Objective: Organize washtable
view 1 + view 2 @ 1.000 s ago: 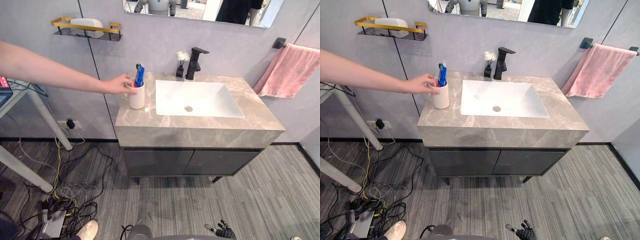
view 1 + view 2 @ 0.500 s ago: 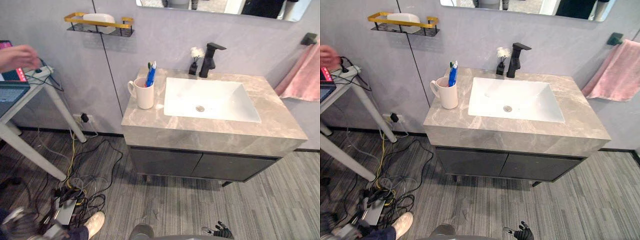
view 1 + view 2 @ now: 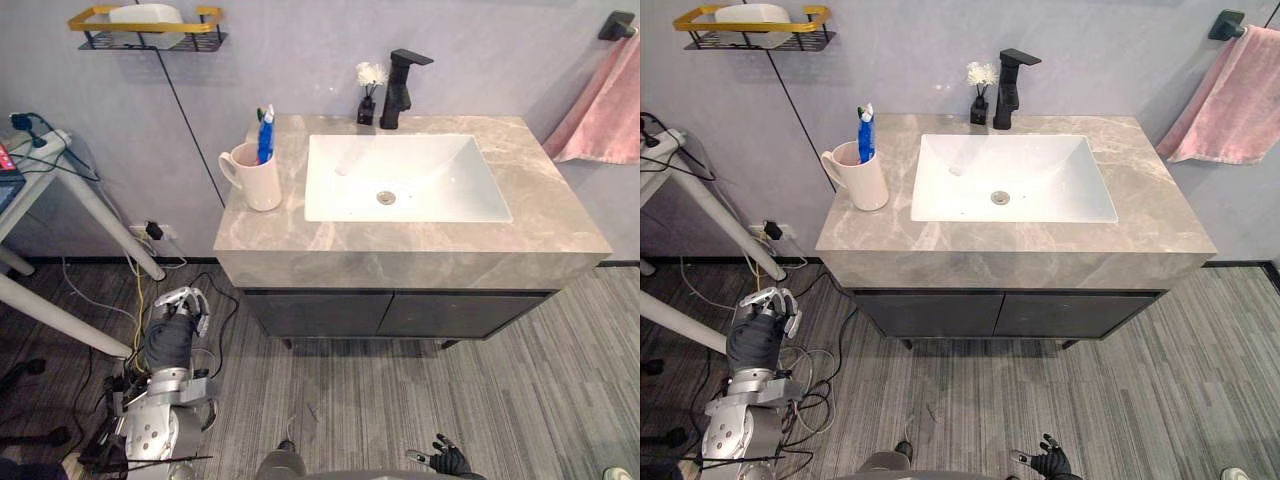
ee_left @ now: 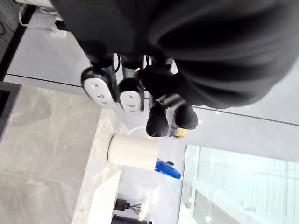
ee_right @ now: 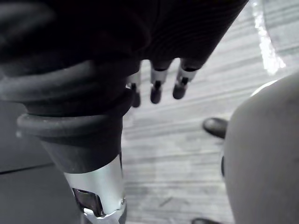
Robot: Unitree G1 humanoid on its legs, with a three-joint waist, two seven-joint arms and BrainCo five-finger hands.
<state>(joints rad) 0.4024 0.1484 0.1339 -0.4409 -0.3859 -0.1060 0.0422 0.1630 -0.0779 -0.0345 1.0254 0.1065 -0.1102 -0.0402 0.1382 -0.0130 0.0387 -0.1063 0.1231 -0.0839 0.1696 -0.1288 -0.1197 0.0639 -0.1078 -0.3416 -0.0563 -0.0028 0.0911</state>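
Observation:
The washtable has a grey marble top (image 3: 400,245) with a white sink (image 3: 440,180) set in it. A white mug (image 3: 259,182) stands at the top's left end, holding a blue toothpaste tube (image 3: 265,135) and a toothbrush. Behind the sink are a black faucet (image 3: 400,85) and a small dark vase of white flowers (image 3: 368,100). My left hand (image 3: 175,320) is low at the washtable's left, a little above the top's height, fingers relaxed and empty. Its wrist view looks across at the mug (image 4: 133,151). My right hand (image 3: 445,460) hangs by my body, fingers (image 5: 156,88) loose, holding nothing.
A pink towel (image 3: 600,110) hangs on a bar on the right wall. A gold wall shelf (image 3: 145,25) with a white item is up on the left. A side table (image 3: 40,170) stands on the left, with tangled cables (image 3: 140,370) on the floor below it.
A person's arm that held the mug has drawn back to the left and gone. The camera has shifted. My left hand has come down at the lower left.

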